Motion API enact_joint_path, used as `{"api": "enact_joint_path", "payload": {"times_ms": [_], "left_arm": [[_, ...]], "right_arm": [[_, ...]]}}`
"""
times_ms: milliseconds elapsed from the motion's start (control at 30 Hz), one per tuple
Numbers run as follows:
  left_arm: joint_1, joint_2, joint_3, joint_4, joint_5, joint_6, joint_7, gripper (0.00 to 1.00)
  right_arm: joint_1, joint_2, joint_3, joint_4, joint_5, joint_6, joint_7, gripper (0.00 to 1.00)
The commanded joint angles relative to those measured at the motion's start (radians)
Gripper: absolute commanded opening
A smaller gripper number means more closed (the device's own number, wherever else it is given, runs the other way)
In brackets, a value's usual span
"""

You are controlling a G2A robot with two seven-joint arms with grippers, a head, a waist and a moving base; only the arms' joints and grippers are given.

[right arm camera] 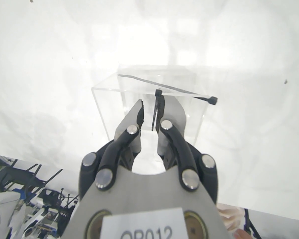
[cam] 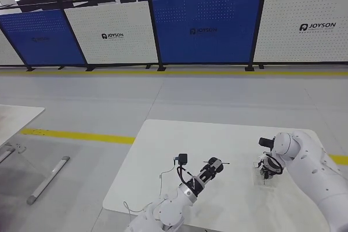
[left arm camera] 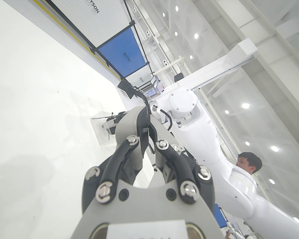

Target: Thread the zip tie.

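Near surface [cam: 162, 151] middle, left gripper [cam: 213, 165] fingers closed on thin zip tie [cam: 225, 163], clearest from top. Farther right, right gripper [right arm camera: 151, 99] fingers parted over clear box [right arm camera: 107, 100]. Right wrist view adds second zip tie [right arm camera: 155, 110] upright against one pad and third zip tie [right arm camera: 174, 89] lying across box top.

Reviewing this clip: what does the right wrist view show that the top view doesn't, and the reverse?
Right wrist view: a flat zip tie lying across the top of the clear box, and an upright zip tie between the parted fingers of the right gripper. Top view: the left gripper shut on a third zip tie above the white table, well apart from the box. Both: the right gripper at the clear box.
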Motion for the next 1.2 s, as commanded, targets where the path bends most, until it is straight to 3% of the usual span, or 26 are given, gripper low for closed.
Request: {"api": "enact_joint_path", "payload": {"times_ms": [0,333,633,867,967,1167], "left_arm": [[0.0,0.0,0.0,0.0,0.0,0.0,0.0,0.0],[0.0,0.0,0.0,0.0,0.0,0.0,0.0,0.0],[0.0,0.0,0.0,0.0,0.0,0.0,0.0,0.0],[0.0,0.0,0.0,0.0,0.0,0.0,0.0,0.0],[0.0,0.0,0.0,0.0,0.0,0.0,0.0,0.0],[0.0,0.0,0.0,0.0,0.0,0.0,0.0,0.0]], "right_arm": [[0.004,-0.004,-0.002,0.01,-0.001,-0.003,-0.001,0.0],[0.004,-0.007,0.009,0.021,-0.01,-0.018,-0.02,0.0],[-0.053,0.04,0.077,-0.101,-0.037,-0.02,-0.026,0.0],[-0.166,0.108,0.193,-0.325,-0.074,0.031,-0.026,0.0],[-0.236,0.141,0.269,-0.438,-0.097,0.07,-0.044,0.0],[-0.404,0.194,0.458,-0.663,-0.056,0.07,-0.115,0.0]]}}
